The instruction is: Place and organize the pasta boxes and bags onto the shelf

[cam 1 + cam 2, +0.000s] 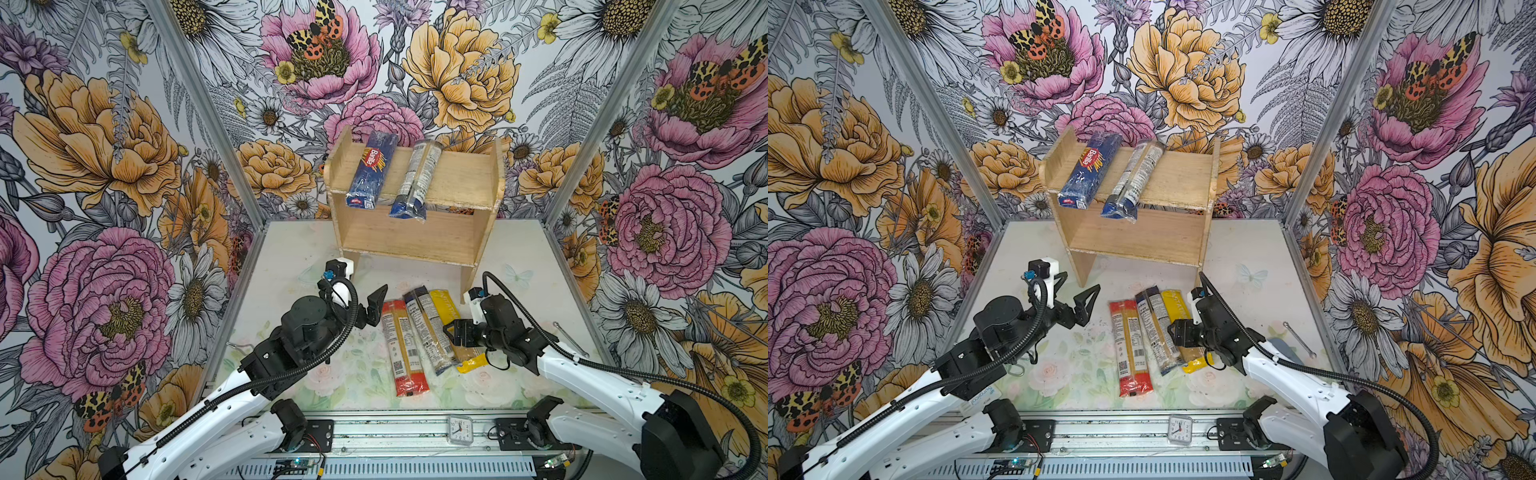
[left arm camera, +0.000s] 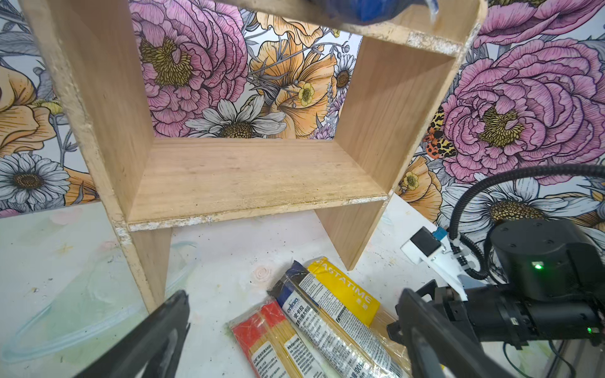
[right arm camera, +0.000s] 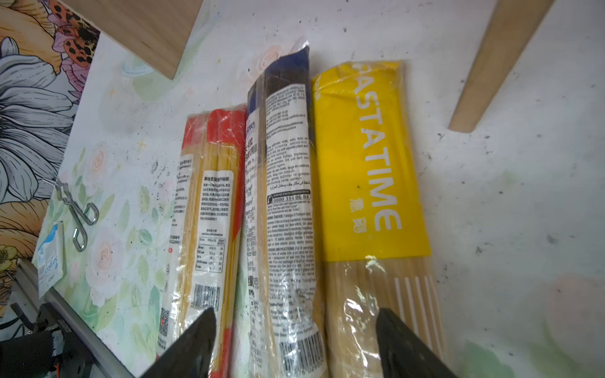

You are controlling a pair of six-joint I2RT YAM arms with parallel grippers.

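While three spaghetti packs lie side by side on bench (image 1: pixel 299 257), lower centre in both top views, two rest on shelf (image 1: pixel 457 183) top tier, upper centre: Barilla pack (image 1: pixel 368 170) at left, clear blue-ended pack (image 1: pixel 415 178) just beside it, both overhanging front edge. Bench row, left to right: red-ended pack (image 1: pixel 401 349), second blue-ended pack (image 1: pixel 428 328), yellow Pastatime pack (image 1: pixel 444 303). Left jaws spread wide, empty, just left of row. Right jaws apart, straddling middle pack; contact unclear.
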